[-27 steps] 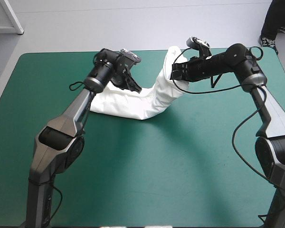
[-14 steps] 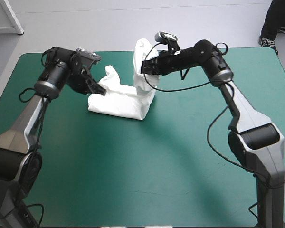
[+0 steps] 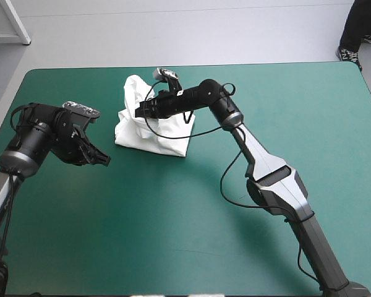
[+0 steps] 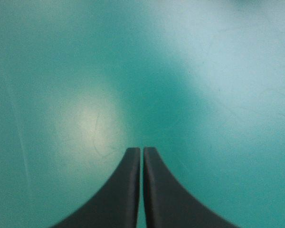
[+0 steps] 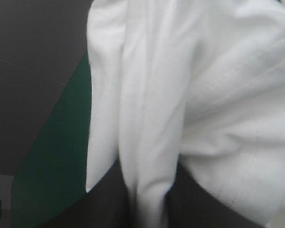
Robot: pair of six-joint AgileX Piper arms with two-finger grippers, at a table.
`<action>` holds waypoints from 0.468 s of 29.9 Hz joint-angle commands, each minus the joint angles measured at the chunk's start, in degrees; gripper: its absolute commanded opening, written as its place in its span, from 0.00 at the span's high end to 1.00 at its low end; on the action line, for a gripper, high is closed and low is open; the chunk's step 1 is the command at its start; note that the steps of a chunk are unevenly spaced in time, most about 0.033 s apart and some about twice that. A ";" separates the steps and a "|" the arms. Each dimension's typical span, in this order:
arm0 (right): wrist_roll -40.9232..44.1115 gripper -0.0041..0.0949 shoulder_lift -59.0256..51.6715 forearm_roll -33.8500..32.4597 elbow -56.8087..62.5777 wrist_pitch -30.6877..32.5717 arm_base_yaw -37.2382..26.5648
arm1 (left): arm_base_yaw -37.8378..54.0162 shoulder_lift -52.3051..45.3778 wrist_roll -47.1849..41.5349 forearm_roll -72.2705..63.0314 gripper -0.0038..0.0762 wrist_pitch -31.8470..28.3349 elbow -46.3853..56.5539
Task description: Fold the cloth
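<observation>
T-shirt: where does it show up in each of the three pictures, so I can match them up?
High view: the T-shirt lies left of centre on the far half of the teal-green cover, one part held up by the right gripper.
Left wrist view: not in it; only cover ahead of the left gripper, fingers shut.
Right wrist view: the T-shirt fills most of the picture, pinched between the fingers.
Shared landmark: the teal-green cover.

The T-shirt and right arm obstruct the cover, open at far right.
</observation>
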 commanded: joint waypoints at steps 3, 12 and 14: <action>-3.82 0.40 -3.37 5.76 -2.75 -3.75 0.75 | -0.07 -4.55 -0.48 -0.98 0.93 -1.78 1.58; 0.23 0.38 -3.70 -0.32 -13.13 2.70 0.11 | -0.07 -4.55 -0.48 -1.13 0.93 -3.56 3.83; 3.49 0.39 -3.70 -5.27 -16.89 4.81 -0.36 | -0.07 -4.55 -0.48 -1.13 0.93 -4.23 3.83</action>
